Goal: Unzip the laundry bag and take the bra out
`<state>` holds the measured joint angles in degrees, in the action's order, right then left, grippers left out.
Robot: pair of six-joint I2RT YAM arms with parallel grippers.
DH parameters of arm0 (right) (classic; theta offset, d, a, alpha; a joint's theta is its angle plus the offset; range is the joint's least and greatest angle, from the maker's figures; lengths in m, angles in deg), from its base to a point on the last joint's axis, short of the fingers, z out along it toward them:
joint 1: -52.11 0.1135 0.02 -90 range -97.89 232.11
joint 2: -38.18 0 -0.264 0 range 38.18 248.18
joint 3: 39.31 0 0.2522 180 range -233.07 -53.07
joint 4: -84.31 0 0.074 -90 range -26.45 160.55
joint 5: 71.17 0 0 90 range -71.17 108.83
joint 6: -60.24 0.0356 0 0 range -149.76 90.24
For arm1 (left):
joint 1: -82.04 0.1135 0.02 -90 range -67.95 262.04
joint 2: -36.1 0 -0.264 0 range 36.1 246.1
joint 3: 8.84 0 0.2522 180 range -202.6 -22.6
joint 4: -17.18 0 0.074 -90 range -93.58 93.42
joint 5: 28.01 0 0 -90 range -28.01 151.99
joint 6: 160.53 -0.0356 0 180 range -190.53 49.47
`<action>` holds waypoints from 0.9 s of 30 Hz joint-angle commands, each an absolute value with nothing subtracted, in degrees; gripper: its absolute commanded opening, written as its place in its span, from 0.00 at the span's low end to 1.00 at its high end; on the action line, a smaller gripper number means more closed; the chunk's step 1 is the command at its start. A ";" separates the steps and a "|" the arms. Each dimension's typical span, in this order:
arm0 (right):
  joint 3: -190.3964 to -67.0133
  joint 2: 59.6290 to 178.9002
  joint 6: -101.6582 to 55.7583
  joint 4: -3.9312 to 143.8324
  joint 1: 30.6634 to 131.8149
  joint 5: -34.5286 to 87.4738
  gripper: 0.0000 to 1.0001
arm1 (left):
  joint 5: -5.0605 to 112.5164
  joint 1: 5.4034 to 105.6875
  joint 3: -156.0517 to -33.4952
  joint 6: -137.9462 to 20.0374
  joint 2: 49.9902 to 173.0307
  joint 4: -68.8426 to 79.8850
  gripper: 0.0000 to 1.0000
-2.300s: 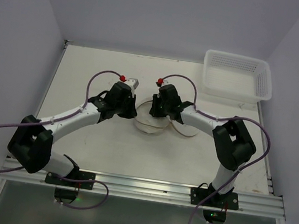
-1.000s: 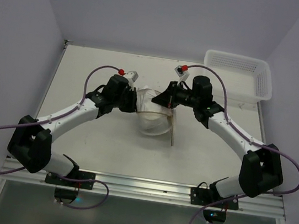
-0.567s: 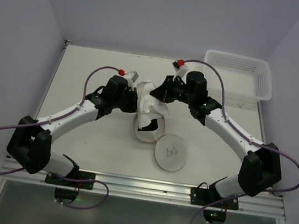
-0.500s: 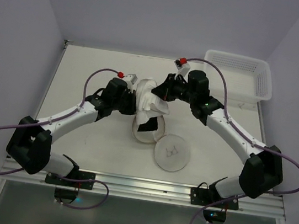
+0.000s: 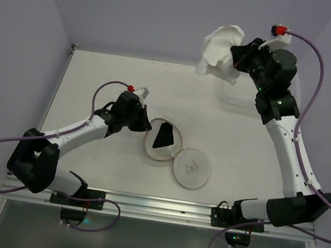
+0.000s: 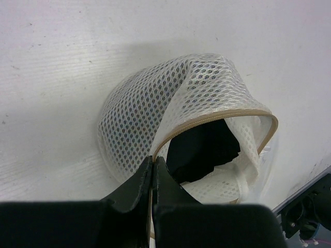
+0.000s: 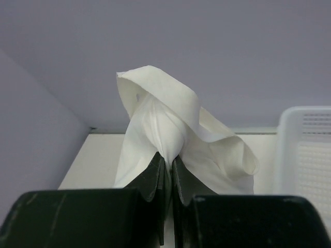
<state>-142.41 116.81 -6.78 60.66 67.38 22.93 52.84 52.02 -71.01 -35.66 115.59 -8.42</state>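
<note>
Looking across the worktop [image 5: 97,80], we see the right arm [image 5: 286,141] reared high against the back wall. It is over the far right corner, where the white slotted basket [image 7: 305,155] stands. We judge the height is there to carry the garment clear of the mesh mouth so that nothing snags.

The laundry bag [image 6: 145,113] lies unzipped at mid-worktop, well apart from that arm. Its round flap [image 5: 199,179] is folded out flat just beside it on the near side.

The bra [image 5: 219,54], a crumpled white cloth, hangs free in the air. The right end effector [image 7: 168,161] is clenched on one fold of it.

The left end effector [image 6: 154,164] is clenched on the bag's tan rim hoop [image 6: 217,118]. In our view it pins the bag down so that the bag does not ride up with the garment.

A dark piece [image 6: 204,150] lies inside the open mouth, and we cannot tell what it is. Smallest is the dark mark [image 5: 190,164] on the flap.

With the zip open and the bra out, we judge the task all but complete. Only a place to set the garment down is left, and the basket looks nearest.
</note>
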 commanded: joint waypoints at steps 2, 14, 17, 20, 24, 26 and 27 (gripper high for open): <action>-147.02 122.19 -5.86 58.42 58.63 14.18 0.00 | 53.11 52.43 -72.53 -36.78 113.80 -7.57 0.00; -157.39 147.31 -4.54 58.33 46.75 11.09 0.00 | 51.09 52.51 -75.42 -37.57 116.61 -9.76 0.00; -159.85 153.83 -4.80 57.72 46.23 14.16 0.00 | 51.79 52.51 -76.39 -38.01 117.31 -10.64 0.00; -163.98 160.49 -4.28 55.88 45.87 18.47 0.02 | 52.06 52.60 -77.01 -38.10 117.84 -11.43 0.00; -170.65 166.23 -4.98 52.80 45.70 20.50 0.35 | 51.97 52.51 -77.27 -38.01 118.46 -11.96 0.00; -171.02 166.16 -4.81 51.31 45.43 19.81 0.64 | 52.32 52.51 -77.62 -38.19 118.46 -12.31 0.00; -170.85 164.76 -4.37 50.43 45.43 18.93 0.71 | 52.50 52.60 -77.80 -38.28 118.46 -12.49 0.00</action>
<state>-166.76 167.65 -4.49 52.48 45.98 18.43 52.23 52.05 -75.25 -37.13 118.36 -11.67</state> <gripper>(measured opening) 0.636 0.009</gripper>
